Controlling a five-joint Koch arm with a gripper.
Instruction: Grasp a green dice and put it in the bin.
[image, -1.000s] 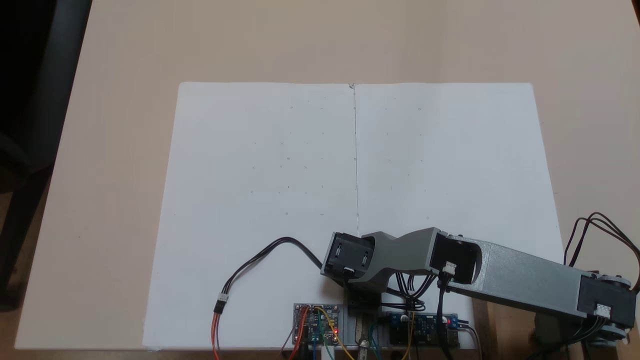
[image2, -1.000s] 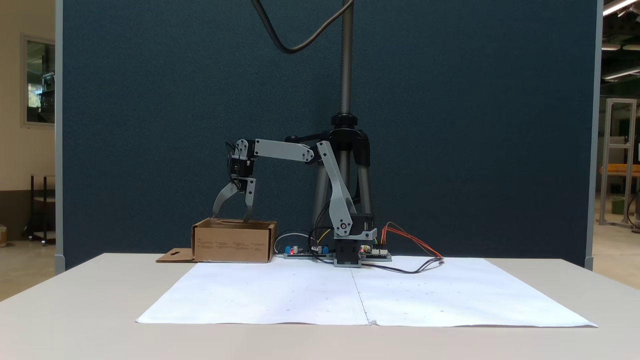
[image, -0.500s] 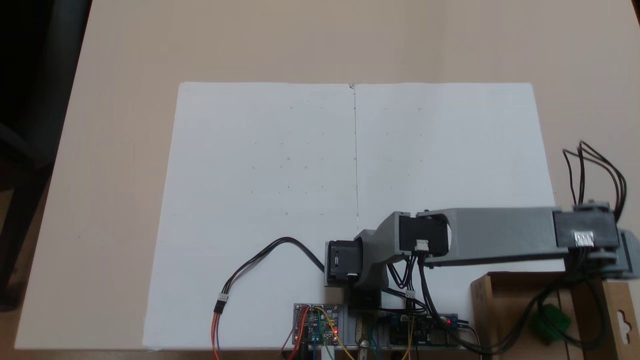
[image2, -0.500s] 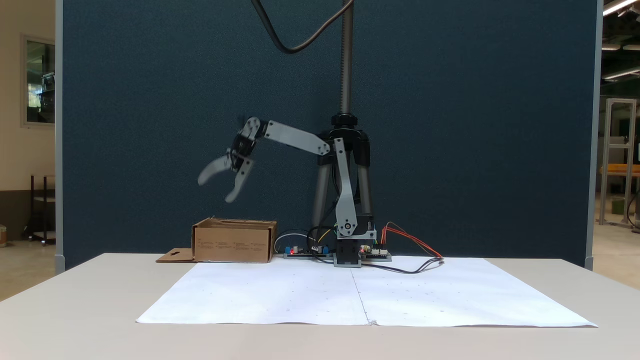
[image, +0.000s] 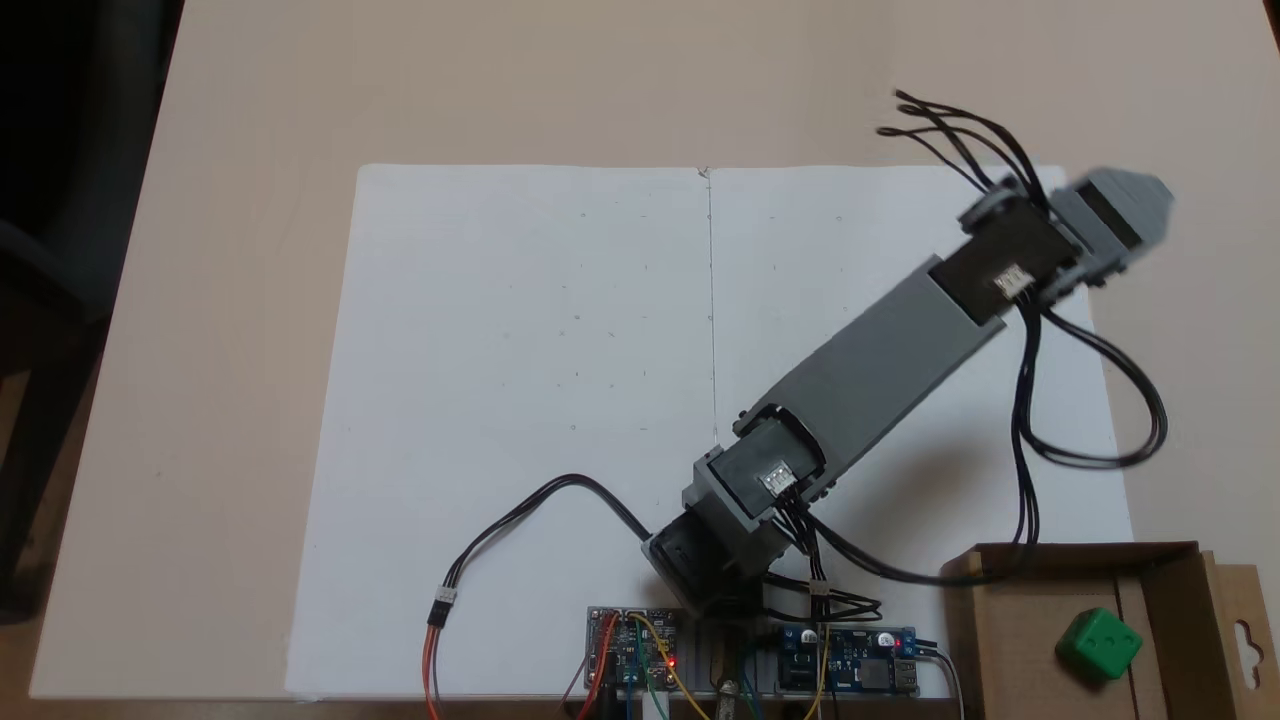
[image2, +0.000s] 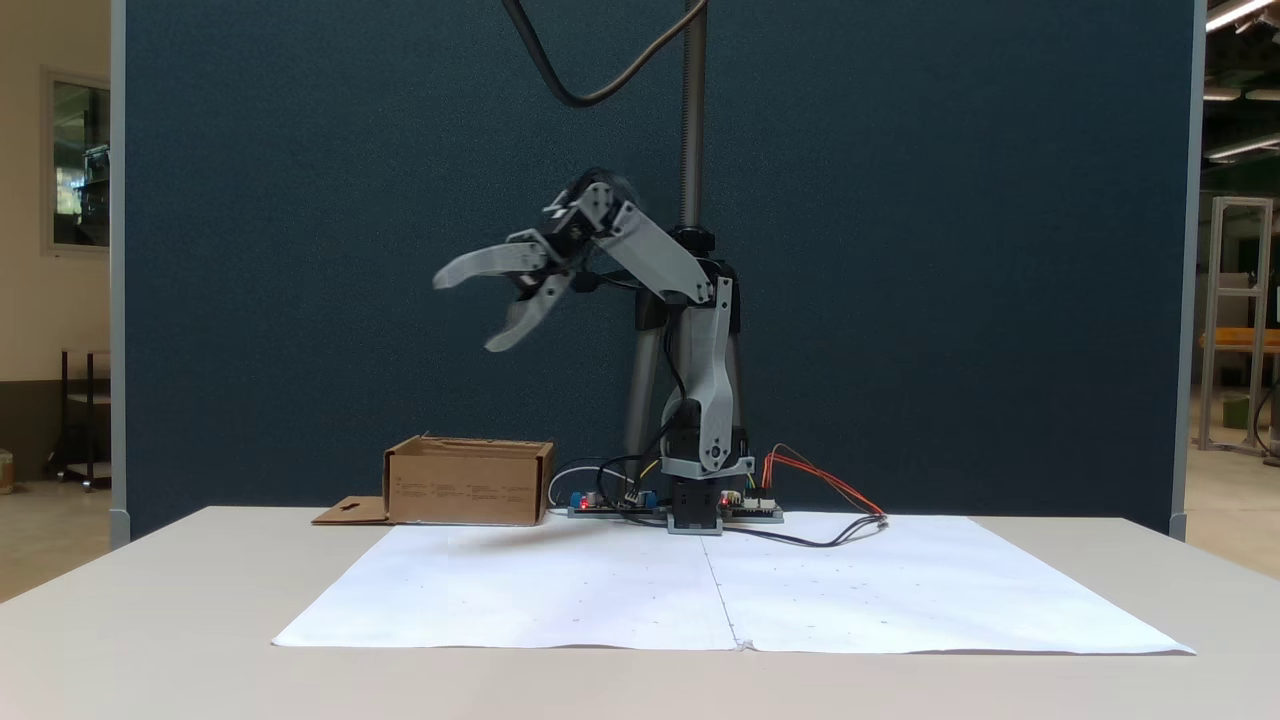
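Green plastic against brown card is the nearest thing in the downward-looking fixed view: the green dice (image: 1099, 645) lies on the floor of the bin (image: 1010, 640), a low corrugated cardboard box with a hang-hole tab (image: 1244, 640) on its right flap, at the lower right of that picture. The dice sits clear of the walls, towards the tab side.

Beside the bin, along the near edge, two small circuit boards (image: 636, 645) flank the arm's base, and a black cable (image: 530, 505) loops out over the white paper sheets (image: 530, 380) that cover the worktop (image: 250, 250).

Farther off, the arm slants up and away from the bin. In the side-on fixed view the pincer (image2: 472, 312) hangs high above the worktop with its two jaws spread wide and nothing between them. It is well apart from the bin (image2: 468, 487), which stands low and to the left of the base there.

So the dice lies below and behind the pincer, back toward the base. By the look of it the drop is done, and what remains is likely only for the arm to return to rest.
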